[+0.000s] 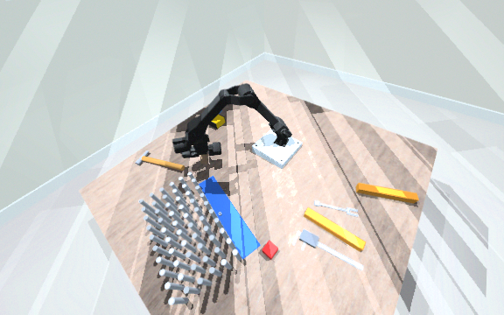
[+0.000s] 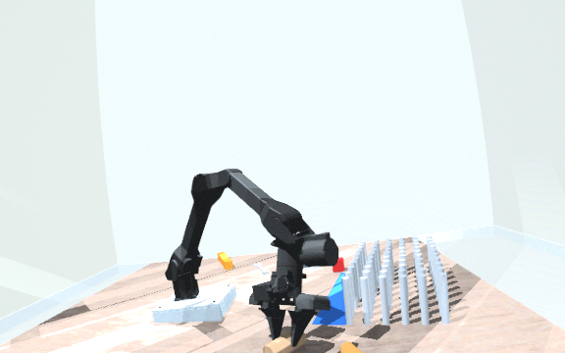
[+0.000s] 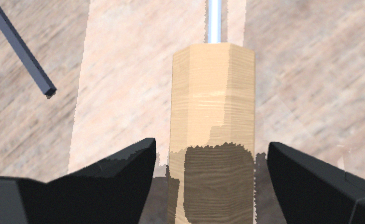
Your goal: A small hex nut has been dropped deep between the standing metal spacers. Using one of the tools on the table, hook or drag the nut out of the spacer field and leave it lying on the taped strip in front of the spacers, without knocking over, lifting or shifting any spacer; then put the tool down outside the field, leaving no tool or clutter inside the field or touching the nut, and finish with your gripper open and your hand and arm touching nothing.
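The small hex nut [image 1: 220, 213] lies on the blue taped strip [image 1: 248, 246] [image 2: 337, 314], in front of the standing metal spacers [image 1: 167, 285] [image 2: 424, 299]. The visible spacers stand upright. My gripper [image 2: 285, 341] [image 3: 211, 149] is open, low over the table beyond the strip's end, outside the spacer field. Its fingers stand either side of a tool's wooden handle [image 2: 275, 345] [image 3: 213, 100], with a gap on each side in the wrist view. The tool's thin metal shaft [image 3: 214, 20] runs out of the top of the wrist view; its tip is out of sight.
A dark bent key [image 3: 23, 55] lies left of the handle. A hammer [image 1: 162, 164] lies near the gripper. A red block [image 1: 270, 249] [image 2: 338, 265] is by the strip. A spatula [image 1: 309, 238], a fork-like tool [image 1: 337, 207] and two bars [image 1: 335, 229] [image 1: 388, 192] lie farther right.
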